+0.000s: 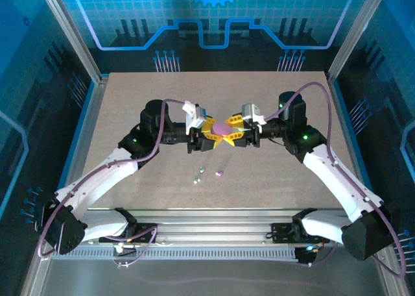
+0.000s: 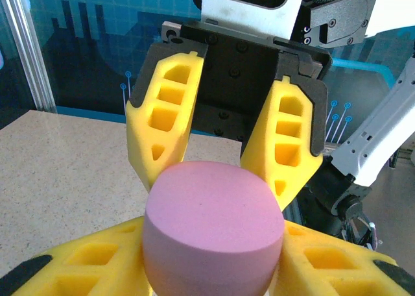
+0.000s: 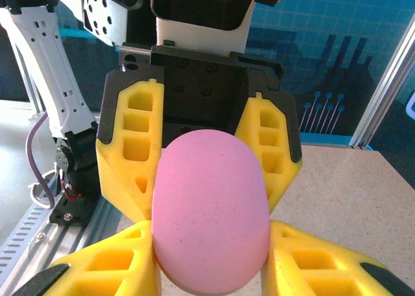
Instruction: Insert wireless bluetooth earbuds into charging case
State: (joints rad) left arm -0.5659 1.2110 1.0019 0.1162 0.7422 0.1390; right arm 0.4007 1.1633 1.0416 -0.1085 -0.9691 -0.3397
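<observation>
A pink oval charging case [image 1: 224, 126] hangs above the middle of the table, gripped from both sides. My left gripper [image 1: 211, 135] is shut on its left end and my right gripper [image 1: 236, 137] on its right end. In the left wrist view the case [image 2: 214, 231] sits between my own yellow fingers [image 2: 84, 263], with the right gripper's fingers [image 2: 288, 147] closing on it from behind. The right wrist view shows the case [image 3: 211, 211] held the same way, lid shut. Three tiny earbuds lie on the table below: two pale ones [image 1: 196, 178] [image 1: 202, 169] and a purple one [image 1: 219, 173].
The speckled beige table [image 1: 130, 114] is framed by aluminium posts [image 1: 71, 30] and blue patterned walls. A metal rail [image 1: 214, 234] with the arm bases runs along the near edge.
</observation>
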